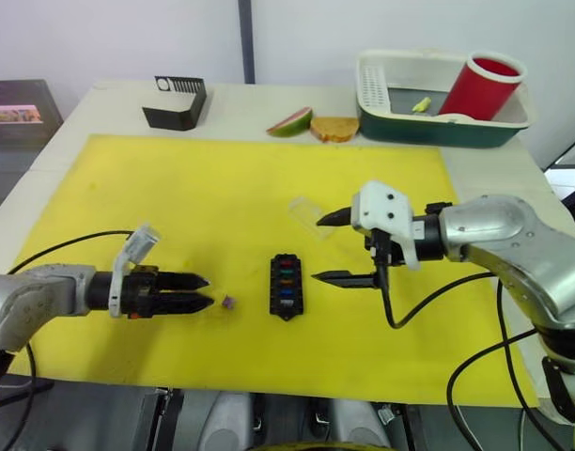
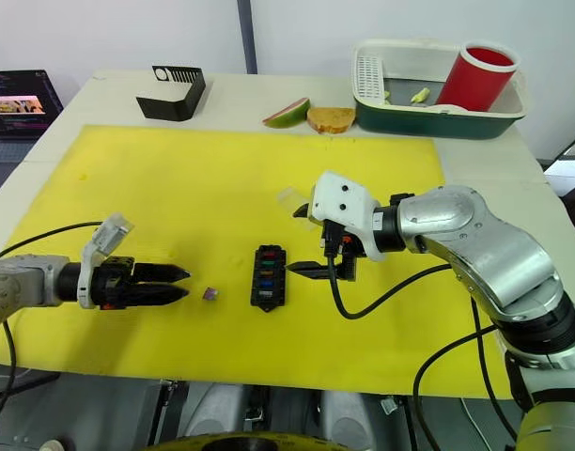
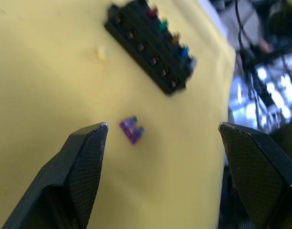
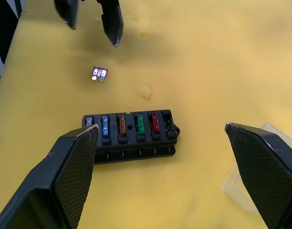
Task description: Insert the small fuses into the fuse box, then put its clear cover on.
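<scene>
The left claw hovers low over the yellow mat, its two black fingers spread apart and holding nothing. Just beyond its fingertips lies one loose purple fuse, flat on the mat, a tiny translucent piece with two pale prongs, well seen in the left wrist view.

The right claw hangs released too, its jaws wide apart, one finger toward the far side and one toward the near side, with nothing between them. It sits just beside the fuse box, which lies flat on the mat between the two claws. The box is a small black rectangular block; in the right wrist view one row holds five seated fuses: grey, blue, amber, green and red. The slot at the end next to the red one is dark and open. A second row of small holes runs along the block's side.

The clear cover rests on the mat just beyond the right claw, a single transparent lid, faint against the yellow.

Counted: six fuses in all, five seated and one loose; one box; one cover.

At the desk's far edge stand a black slotted stand, a watermelon slice, a piece of toast, and a green-and-white basket holding a red cup.
</scene>
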You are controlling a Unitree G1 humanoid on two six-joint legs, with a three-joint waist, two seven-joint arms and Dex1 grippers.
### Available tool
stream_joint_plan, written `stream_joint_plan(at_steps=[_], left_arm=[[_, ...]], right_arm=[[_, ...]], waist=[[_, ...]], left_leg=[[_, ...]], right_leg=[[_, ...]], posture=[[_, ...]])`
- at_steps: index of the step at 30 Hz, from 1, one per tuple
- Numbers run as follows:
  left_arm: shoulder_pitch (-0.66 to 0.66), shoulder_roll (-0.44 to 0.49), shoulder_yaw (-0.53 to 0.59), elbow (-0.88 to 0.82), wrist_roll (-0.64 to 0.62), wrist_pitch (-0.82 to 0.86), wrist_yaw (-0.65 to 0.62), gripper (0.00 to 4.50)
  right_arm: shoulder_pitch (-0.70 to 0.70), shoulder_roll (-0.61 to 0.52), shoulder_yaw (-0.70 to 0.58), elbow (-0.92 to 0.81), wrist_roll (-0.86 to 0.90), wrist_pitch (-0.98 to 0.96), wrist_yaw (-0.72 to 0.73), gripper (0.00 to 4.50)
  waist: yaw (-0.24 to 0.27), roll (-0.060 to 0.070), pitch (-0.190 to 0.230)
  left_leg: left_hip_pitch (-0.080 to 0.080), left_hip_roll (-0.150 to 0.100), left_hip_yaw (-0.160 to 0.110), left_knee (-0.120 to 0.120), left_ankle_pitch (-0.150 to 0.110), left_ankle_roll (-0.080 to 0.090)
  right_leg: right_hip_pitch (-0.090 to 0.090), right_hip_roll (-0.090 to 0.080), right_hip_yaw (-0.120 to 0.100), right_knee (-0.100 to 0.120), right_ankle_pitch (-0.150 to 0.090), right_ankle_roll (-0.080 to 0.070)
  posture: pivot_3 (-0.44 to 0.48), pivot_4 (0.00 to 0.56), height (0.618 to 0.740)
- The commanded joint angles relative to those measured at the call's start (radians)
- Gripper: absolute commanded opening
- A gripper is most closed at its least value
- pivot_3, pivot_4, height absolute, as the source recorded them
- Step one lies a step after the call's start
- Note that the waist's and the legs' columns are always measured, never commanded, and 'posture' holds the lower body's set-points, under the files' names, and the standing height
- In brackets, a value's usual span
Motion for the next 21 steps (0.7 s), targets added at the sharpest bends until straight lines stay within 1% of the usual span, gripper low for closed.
stream_joint_plan(at_steps=[1,6,9,12,16,21], left_arm=[[0.052,-0.053,0.117,-0.061,-0.099,0.104,0.130,3.91],[0.069,-0.142,0.187,-0.043,-0.200,0.242,0.291,3.91],[0.094,-0.181,0.231,-0.030,-0.278,0.307,0.372,3.91],[0.146,-0.212,0.263,-0.040,-0.383,0.355,0.474,3.91],[0.215,-0.231,0.281,-0.101,-0.446,0.368,0.558,3.91],[0.263,-0.251,0.292,-0.125,-0.464,0.346,0.620,3.91]], right_arm=[[-0.010,-0.006,-0.019,-0.015,-0.005,-0.019,0.006,4.50],[-0.013,-0.009,-0.016,-0.010,-0.009,-0.022,0.014,4.50],[-0.020,-0.006,-0.011,-0.008,-0.013,-0.020,0.015,4.50],[-0.021,-0.002,-0.007,-0.010,-0.017,-0.018,0.013,4.50],[-0.023,0.005,-0.004,-0.010,-0.022,-0.017,0.011,4.50],[-0.026,0.014,0.002,-0.011,-0.025,-0.018,0.007,4.50]], waist=[[-0.002,0.000,0.000],[-0.003,0.000,0.000],[-0.005,0.000,0.000],[-0.005,0.000,0.000],[-0.004,0.000,0.000],[-0.004,0.001,-0.001]], left_leg=[[0.000,0.000,0.000,0.000,0.000,0.000],[0.000,0.000,0.000,-0.001,0.000,-0.001],[0.000,0.000,0.000,-0.001,0.000,-0.001],[0.001,0.000,0.000,-0.001,0.000,-0.001],[0.001,0.000,0.000,-0.001,0.000,-0.001],[0.001,0.000,0.000,-0.002,0.001,-0.003]], right_leg=[[0.000,0.000,0.000,0.000,0.000,0.000],[0.000,0.000,0.000,0.000,0.000,0.000],[0.000,-0.001,0.000,0.000,0.000,0.000],[0.000,-0.001,0.000,0.000,0.000,-0.001],[0.000,-0.001,0.000,0.000,0.000,-0.001],[0.000,-0.002,0.000,-0.001,0.000,-0.002]], posture=[[0.000,0.150,0.740],[0.000,0.150,0.740],[0.000,0.150,0.740],[0.000,0.150,0.740],[0.000,0.150,0.740],[0.000,0.150,0.740]])
